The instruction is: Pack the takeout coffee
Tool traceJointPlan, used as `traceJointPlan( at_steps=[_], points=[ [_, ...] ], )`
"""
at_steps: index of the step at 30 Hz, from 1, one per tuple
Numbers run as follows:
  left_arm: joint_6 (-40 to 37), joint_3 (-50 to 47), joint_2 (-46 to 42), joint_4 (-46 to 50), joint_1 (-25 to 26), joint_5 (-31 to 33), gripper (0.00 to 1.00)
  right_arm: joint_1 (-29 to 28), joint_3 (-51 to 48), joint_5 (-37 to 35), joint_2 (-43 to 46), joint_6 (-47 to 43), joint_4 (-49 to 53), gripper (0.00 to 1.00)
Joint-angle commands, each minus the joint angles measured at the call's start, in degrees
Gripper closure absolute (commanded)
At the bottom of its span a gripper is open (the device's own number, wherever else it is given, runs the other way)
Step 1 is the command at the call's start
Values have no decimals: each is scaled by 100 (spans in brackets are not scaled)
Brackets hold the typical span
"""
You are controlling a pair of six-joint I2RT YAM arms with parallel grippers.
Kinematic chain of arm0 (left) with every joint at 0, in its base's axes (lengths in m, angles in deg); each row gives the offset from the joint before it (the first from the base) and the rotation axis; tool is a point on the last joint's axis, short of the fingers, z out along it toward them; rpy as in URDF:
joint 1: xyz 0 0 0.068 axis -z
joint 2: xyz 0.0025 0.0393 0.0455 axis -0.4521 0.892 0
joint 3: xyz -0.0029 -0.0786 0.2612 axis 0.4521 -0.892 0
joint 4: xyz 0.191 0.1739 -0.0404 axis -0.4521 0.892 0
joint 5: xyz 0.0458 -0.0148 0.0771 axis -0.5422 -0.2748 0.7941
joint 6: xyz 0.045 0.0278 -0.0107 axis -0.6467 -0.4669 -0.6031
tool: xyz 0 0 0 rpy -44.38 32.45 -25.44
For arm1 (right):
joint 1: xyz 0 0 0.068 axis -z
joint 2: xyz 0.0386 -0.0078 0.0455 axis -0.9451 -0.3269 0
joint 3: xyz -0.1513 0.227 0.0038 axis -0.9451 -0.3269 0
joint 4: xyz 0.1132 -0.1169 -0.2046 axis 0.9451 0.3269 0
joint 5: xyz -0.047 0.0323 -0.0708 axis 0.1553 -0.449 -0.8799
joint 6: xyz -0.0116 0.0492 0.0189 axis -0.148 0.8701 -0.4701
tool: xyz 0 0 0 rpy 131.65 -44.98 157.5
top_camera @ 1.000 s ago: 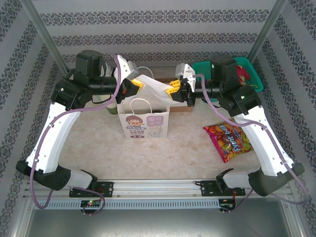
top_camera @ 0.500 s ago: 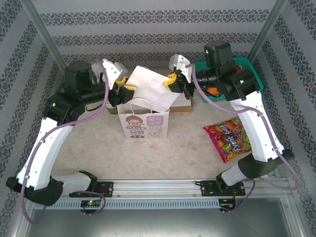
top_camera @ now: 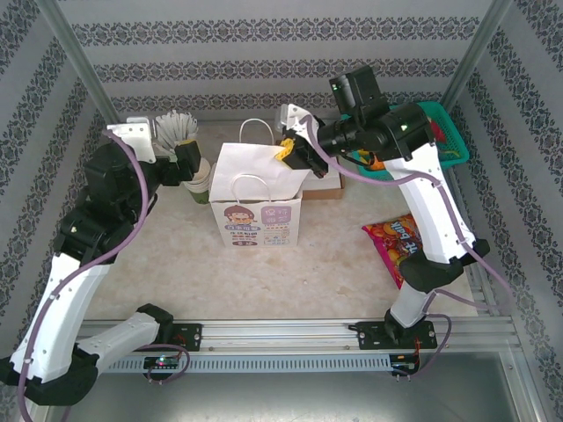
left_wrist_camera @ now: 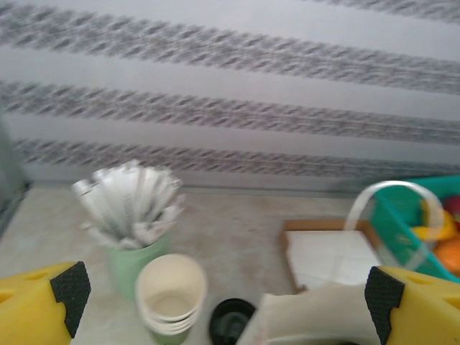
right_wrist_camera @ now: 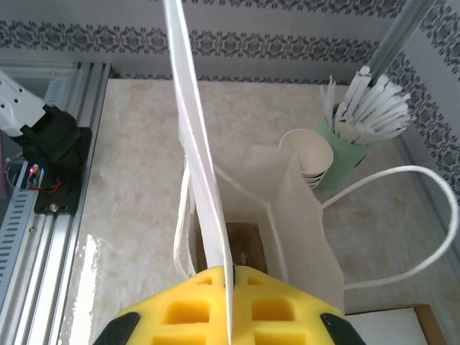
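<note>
White paper bag (top_camera: 258, 207), cartoon-printed, upright mid-frame, top rim pinched by right gripper (top_camera: 290, 151). Left gripper (left_wrist_camera: 226, 291) spread wide, empty. Black-lidded takeout coffee cup (left_wrist_camera: 231, 321): lower centre, left wrist view, beside stacked cream cups (left_wrist_camera: 171, 295).

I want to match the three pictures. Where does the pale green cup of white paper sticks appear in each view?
Top external: the pale green cup of white paper sticks stands at the far left of the table, left of the white paper bag.
Left wrist: it is at the lower left.
Right wrist: it is at the upper right.
Shared landmark: the stack of cream paper cups, just beside it.
</note>
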Motion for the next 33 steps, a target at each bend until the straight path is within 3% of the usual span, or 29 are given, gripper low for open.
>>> traceJointPlan(
  at_steps=[1,8,21,33],
  points=[
    [441,-128,-7,300,-41,1283,0,-221,343,-677,-182,125,434,100],
    [330,-238,262,211,-44,1075,0,-381,669,-1343,-357,484,826,100],
    [275,-245,563,172,-37,427,0,-375,729,-33,-595,-317,1188,100],
    [-32,183,954,127,-87,184,0,-367,877,339,-610,-735,1208,100]
  ],
)
